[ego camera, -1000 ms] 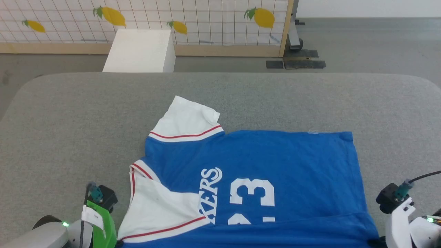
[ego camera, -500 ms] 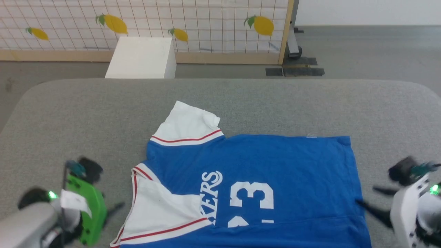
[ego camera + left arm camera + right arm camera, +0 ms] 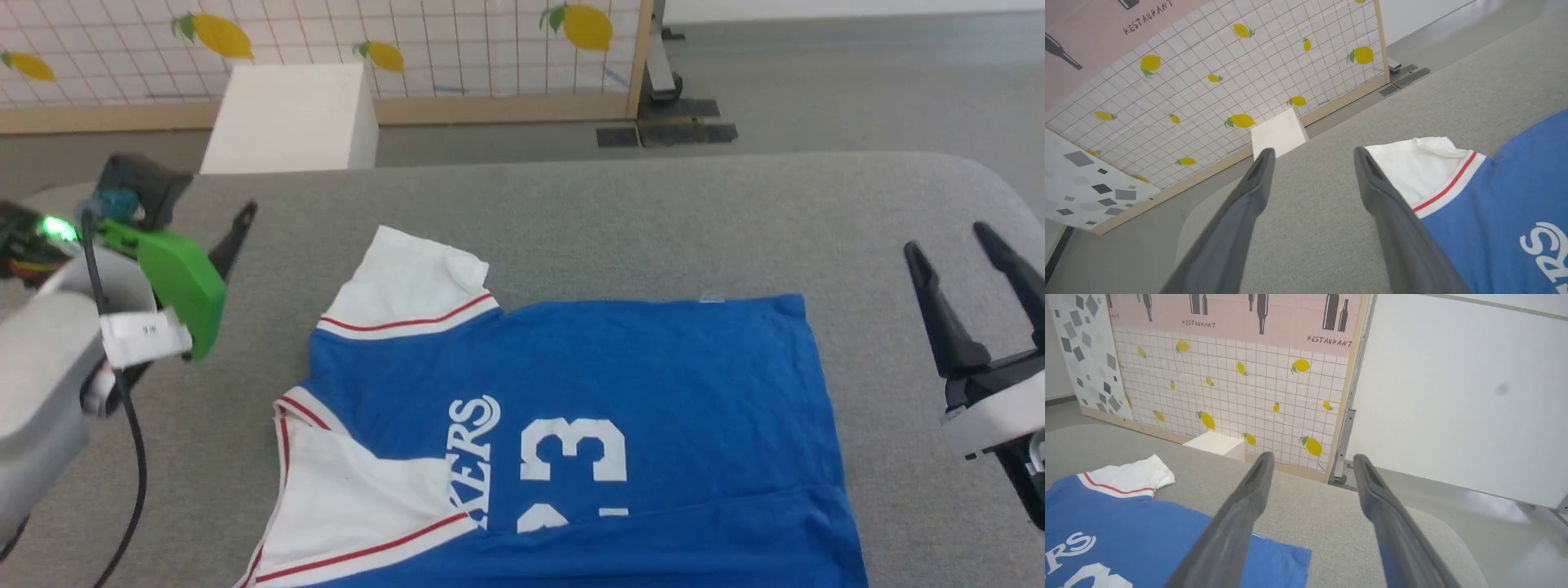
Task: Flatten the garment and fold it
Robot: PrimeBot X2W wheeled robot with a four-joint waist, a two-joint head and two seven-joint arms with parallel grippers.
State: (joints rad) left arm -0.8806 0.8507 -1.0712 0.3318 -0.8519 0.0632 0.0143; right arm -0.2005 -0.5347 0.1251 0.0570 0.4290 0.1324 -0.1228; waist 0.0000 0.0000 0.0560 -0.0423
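Over the worktop's [image 3: 571, 204] far left corner, the left arm reaches in from the picture's edge. Its pale forearm [image 3: 41, 384] slants up and away, and a black cable [image 3: 135, 465] loops down beside it. The green wrist housing [image 3: 180, 282] sits ahead of the forearm, with one dark finger [image 3: 237, 233] pointing away and to the right. Seen from the wrist, the left hand [image 3: 1314, 154] is released. Its two fingers are spread with only grey worktop between them, and they touch no cloth.

Right of it, the jersey shirt [image 3: 637, 367] lies on the worktop near the front edge, collar toward the left and hem toward the right. The far white sleeve [image 3: 408, 278] sticks out flat beyond the blue body, its tip slightly curled. The near sleeve [image 3: 351, 506] is folded in over the chest and covers the start of the white lettering. A blue fold [image 3: 694, 531] runs along the near edge across the foot of the numerals.

Behind the worktop stand a white box [image 3: 286, 114] and a lemon-printed grid panel [image 3: 457, 41].

At the far right, the right hand [image 3: 947, 241] rises from its white wrist, fingers [image 3: 939, 318] pointing away in an open V. It is released and grasps nothing, standing apart from the hem.
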